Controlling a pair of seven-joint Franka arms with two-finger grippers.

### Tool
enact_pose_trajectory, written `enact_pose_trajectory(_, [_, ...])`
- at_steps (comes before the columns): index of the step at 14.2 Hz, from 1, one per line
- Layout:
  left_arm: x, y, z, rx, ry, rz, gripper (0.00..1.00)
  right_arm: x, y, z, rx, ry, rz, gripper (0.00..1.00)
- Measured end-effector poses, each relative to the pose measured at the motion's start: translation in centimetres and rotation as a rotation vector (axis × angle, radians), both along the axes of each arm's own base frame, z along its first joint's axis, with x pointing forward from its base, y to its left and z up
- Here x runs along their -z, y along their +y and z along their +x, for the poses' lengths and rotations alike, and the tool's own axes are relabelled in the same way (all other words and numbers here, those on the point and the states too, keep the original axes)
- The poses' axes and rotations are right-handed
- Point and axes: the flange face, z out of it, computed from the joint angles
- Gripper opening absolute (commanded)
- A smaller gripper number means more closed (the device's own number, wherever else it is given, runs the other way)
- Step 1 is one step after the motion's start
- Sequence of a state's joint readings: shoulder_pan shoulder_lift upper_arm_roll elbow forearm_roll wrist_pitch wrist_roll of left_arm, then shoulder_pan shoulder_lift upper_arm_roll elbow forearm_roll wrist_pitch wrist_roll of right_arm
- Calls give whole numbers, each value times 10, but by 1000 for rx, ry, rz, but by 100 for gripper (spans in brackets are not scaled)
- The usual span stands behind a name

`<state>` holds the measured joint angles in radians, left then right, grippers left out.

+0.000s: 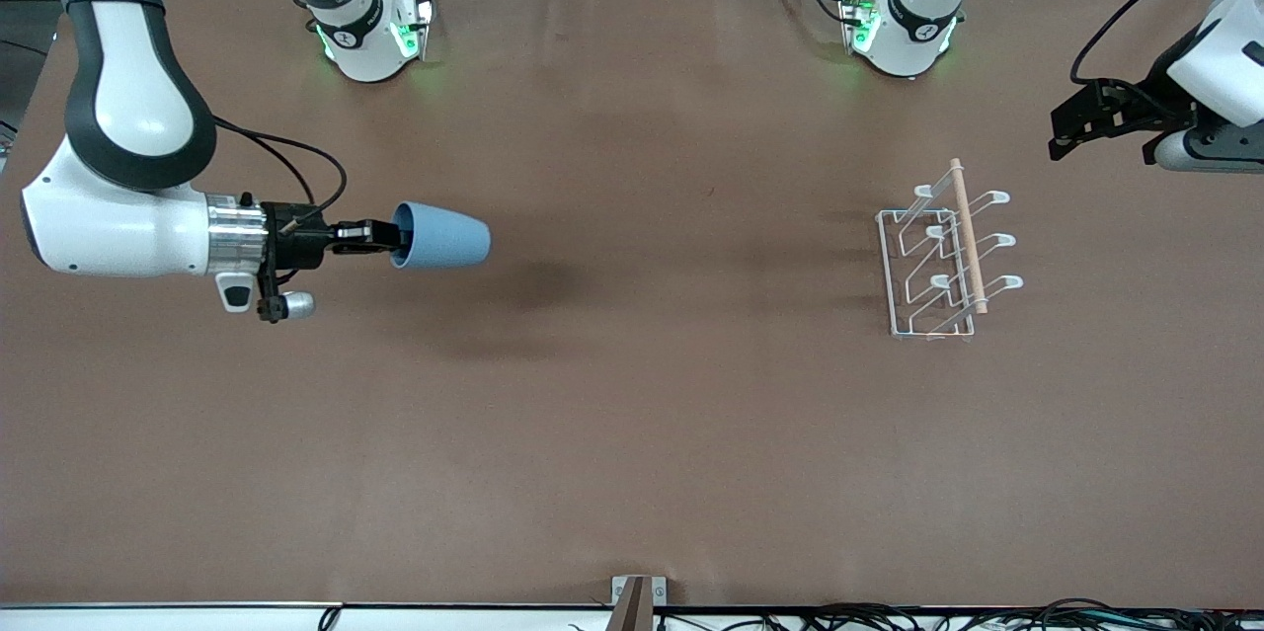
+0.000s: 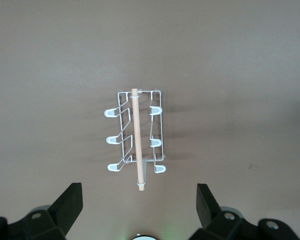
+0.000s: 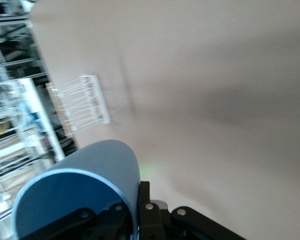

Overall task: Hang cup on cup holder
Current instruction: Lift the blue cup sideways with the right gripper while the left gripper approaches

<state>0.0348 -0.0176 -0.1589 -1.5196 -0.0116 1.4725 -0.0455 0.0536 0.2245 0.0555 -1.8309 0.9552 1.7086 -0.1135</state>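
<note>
My right gripper [image 1: 387,236] is shut on the rim of the light-blue cup [image 1: 441,236]. It holds the cup on its side above the table at the right arm's end, the cup's base pointing toward the cup holder. The cup fills the lower left of the right wrist view [image 3: 77,192], one finger [image 3: 144,200] outside its wall and one inside. The white wire cup holder [image 1: 938,261] with its wooden rod [image 1: 968,234] stands at the left arm's end and shows in the right wrist view [image 3: 80,102]. My left gripper [image 1: 1062,132] is open above the table beside the holder, which shows in the left wrist view [image 2: 136,137].
The brown table cover [image 1: 632,414] is bare between the cup and the holder. The two arm bases [image 1: 370,39] stand along the table's edge farthest from the front camera. A small bracket [image 1: 637,596] sits at the nearest edge.
</note>
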Motion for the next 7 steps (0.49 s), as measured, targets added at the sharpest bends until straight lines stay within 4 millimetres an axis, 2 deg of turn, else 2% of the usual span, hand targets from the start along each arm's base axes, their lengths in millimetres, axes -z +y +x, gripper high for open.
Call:
enact_pose_trajectory(4, [9,-37,5,68,10,-5,100,-19,37,-9,4,81,251,0])
enact_pose_trajectory(7, [3,-72,13,133,-14,-21,100,-29,58,-15,-9,130,385,0])
